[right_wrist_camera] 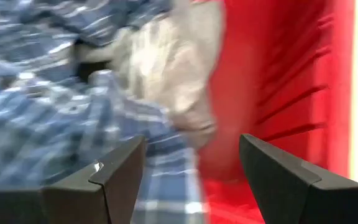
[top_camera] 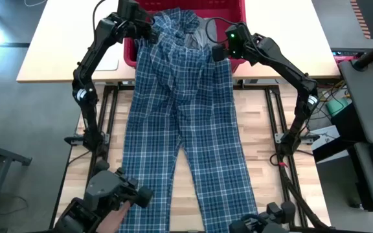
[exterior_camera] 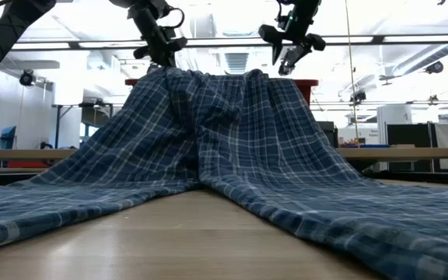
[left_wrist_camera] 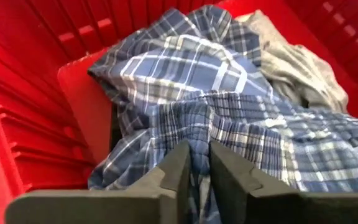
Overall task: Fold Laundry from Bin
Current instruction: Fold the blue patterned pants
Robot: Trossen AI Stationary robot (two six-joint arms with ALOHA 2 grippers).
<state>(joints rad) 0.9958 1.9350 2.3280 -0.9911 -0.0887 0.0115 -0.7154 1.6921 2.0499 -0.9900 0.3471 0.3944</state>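
Four views: one overhead, one at worktop height, two on the wrists.
The high view looks straight down on the worktop [top_camera: 258, 142]; the low view faces level across it. Both wrist views sit close over the red bin [left_wrist_camera: 17, 93], sharing the plaid garment [top_camera: 180, 129].

Plaid trousers [top_camera: 183, 123] blanket the table's middle and the bin [top_camera: 238, 19] rim; bare wood [top_camera: 258, 129] flanks them.

You see blue-and-white plaid trousers [top_camera: 183, 123] draped from the red bin [top_camera: 235, 13], legs spread along the table. A grey garment [left_wrist_camera: 294, 65] lies inside the bin.
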